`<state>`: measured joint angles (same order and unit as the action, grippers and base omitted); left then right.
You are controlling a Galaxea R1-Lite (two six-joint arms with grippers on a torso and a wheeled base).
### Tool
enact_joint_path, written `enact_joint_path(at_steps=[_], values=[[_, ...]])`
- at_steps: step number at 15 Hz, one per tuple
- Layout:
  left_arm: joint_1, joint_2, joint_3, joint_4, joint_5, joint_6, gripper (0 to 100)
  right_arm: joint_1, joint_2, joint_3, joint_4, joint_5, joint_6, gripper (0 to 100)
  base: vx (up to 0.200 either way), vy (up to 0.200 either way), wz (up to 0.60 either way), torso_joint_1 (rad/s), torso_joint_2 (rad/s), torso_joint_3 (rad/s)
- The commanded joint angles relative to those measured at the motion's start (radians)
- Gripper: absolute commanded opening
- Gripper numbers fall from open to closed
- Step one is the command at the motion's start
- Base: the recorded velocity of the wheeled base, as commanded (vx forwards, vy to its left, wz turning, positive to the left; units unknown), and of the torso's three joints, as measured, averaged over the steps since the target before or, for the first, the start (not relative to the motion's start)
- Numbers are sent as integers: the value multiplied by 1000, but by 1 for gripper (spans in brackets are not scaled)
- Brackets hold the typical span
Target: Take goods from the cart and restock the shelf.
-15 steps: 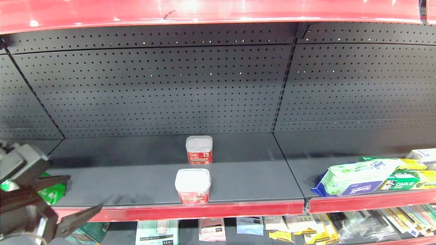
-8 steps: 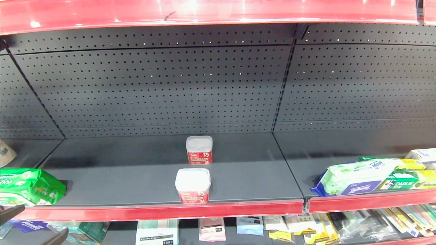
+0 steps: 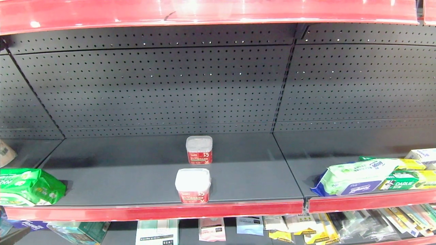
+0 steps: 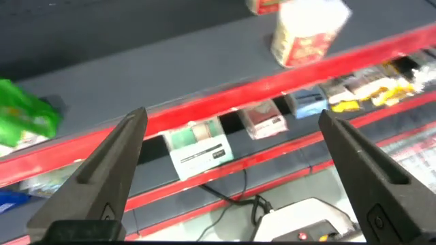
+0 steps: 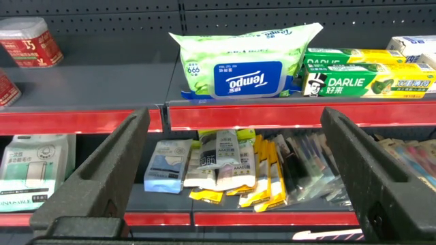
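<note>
Shelf: a dark grey metal deck (image 3: 136,170), long and shallow, split by a seam into a middle bay and a right bay.
Back wall: a perforated grey panel (image 3: 153,85) rises behind the deck to a glossy red fascia (image 3: 204,10) overhead.
Front edge: a red price rail (image 3: 170,211) runs along the lip of the deck.
Neighbours: a green soft pack (image 3: 30,187) lies at the left end. A pale green wipes pack (image 3: 354,177) and green-and-yellow toothpaste boxes (image 3: 408,180) lie on the right bay.
Below: flat packets (image 3: 306,228) stand in rows on the lower shelf.
Front tub: a white-lidded, red-labelled tub (image 3: 192,185) stands upright at the deck's front edge, just behind the rail, near the middle.
Rear tub: a second, similar tub (image 3: 199,149) stands upright farther back, apart from the first and slightly to its right.
Left gripper: the left gripper (image 4: 233,116) has its fingers spread wide with nothing between them. It is in front of the shelf, facing the rail. The front tub stands beyond the fingertips on the deck, clear of both fingers.
Right gripper: the right gripper (image 5: 235,112) is also spread wide and empty, in front of the right bay. Its fingers frame the rail below the wipes pack, and both tubs are well off to the robot's left.
</note>
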<state>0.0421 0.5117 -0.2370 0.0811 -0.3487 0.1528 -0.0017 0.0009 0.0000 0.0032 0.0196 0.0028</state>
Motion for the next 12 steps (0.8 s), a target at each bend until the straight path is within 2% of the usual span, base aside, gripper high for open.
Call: enact_joint_path(at_steps=[1,3,4,5,8,10,12], values=[[-1,-28,10,-1,1,-1,100,0,1,0,0,0,0,100,0,0,0,0,0,0],[-2,-70,1,0,-1,10,100,0,1,0,0,0,0,100,0,0,0,0,0,0],[-1,-78,4,0,2,41,100,0,-1,0,0,0,0,100,0,0,0,0,0,0],[-1,-82,7,0,2,51,100,0,1,0,0,0,0,100,0,0,0,0,0,0],[-1,-136,1,0,53,59,100,2,1,0,0,0,0,100,0,0,0,0,0,0],[-1,-140,4,0,62,85,100,0,1,0,0,0,0,100,0,0,0,0,0,0],[-1,-174,15,11,68,85,100,0,1,0,0,0,0,100,0,0,0,0,0,0]])
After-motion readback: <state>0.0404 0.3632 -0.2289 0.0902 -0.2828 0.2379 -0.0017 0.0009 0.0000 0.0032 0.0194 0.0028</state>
